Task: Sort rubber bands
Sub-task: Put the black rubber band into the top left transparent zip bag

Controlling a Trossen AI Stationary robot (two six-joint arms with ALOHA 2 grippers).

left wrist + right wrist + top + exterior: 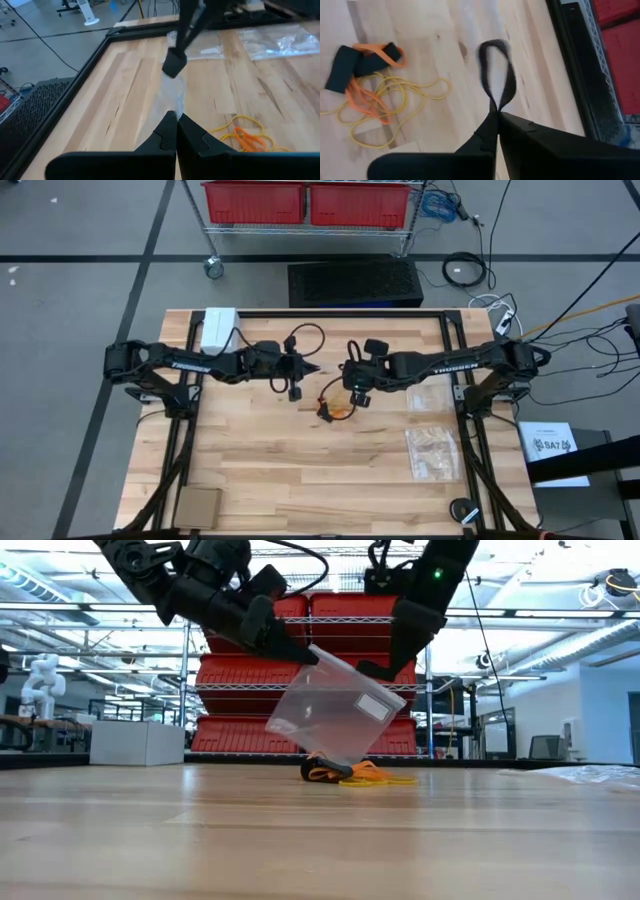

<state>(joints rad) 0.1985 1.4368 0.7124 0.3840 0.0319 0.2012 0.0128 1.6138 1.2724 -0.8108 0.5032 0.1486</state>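
1. Right gripper (495, 116): fingers pressed together, pinching a black rubber band loop (495, 70) that stands out beyond the fingertips. In the high view this gripper (349, 370) sits at centre frame, just above the pile.
2. Left gripper (176, 119): fingers fully closed on the edge of a clear plastic zip bag (330, 712). In the low view the bag hangs tilted at centre frame, held up off the table, its lower corner just over the pile. In the high view this gripper (315, 367) lies left of centre, tips pointing toward the right gripper.
3. Pile of rubber bands (337, 406): rests on the light wooden table (270, 470) just below centre of the high view, beneath both grippers and apart from them. Contents: thin yellow loops (400, 112), flat orange loops (365, 97) and broad black bands (342, 67), tangled together.
4. Other clear plastic bags (432, 450): flat on the table at right of the high view, well apart from the pile.
5. White box (219, 327): upper left table edge.
6. Brown cardboard square (197, 507): lower left corner of the table.
7. Red bins (305, 200): on a wire shelf beyond the table, top of frame.
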